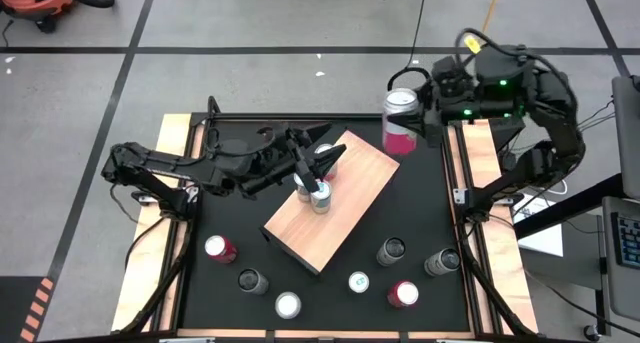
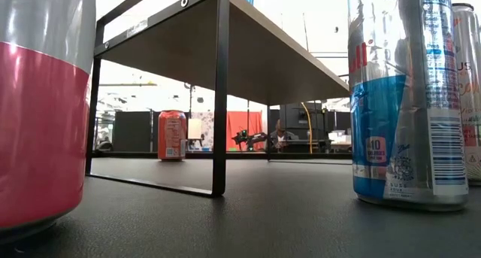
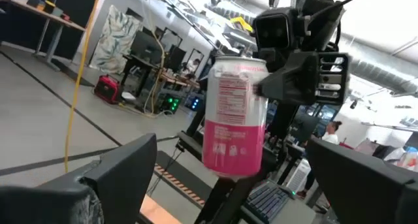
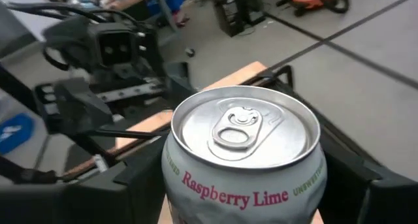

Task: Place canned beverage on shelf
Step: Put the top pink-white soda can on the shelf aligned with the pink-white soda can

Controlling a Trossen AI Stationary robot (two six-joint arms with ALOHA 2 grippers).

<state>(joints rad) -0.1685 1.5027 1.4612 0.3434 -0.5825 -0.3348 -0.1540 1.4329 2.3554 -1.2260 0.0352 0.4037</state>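
Right gripper [image 1: 418,118] grips a pink-and-white can [image 1: 400,122], its rim lettered "Raspberry Lime", held in the air beyond the far corner of the shelf [image 1: 345,208]. Left gripper [image 1: 322,161], jaws wide open and empty, hovers over three cans [image 1: 313,193] standing on the shelf on the worktop [image 1: 420,218].

Black tabletop [image 1: 400,213] carries tan shelf [image 1: 345,208] plus seven loose cans; three cans [image 1: 320,198] on shelf.
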